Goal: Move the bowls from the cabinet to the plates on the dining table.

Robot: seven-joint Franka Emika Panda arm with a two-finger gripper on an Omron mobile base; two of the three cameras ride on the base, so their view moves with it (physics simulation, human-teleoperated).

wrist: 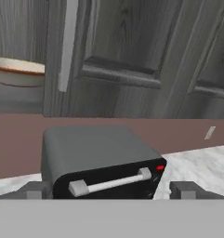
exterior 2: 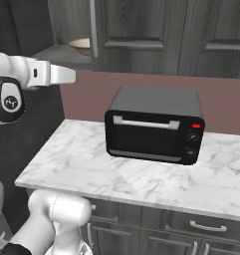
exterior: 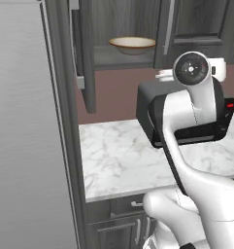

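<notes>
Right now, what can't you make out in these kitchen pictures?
- Cream bowl: in the hand view the left edge and the cabinet door cut it off.
- Second bowl: whether one sits behind the closed doors cannot be told.
- Toaster oven: in the left base view the arm hides most of it.

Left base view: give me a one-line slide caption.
Cream bowl sits on the open cabinet shelf above a marble worktop, the arm in front of the toaster oven.
</notes>
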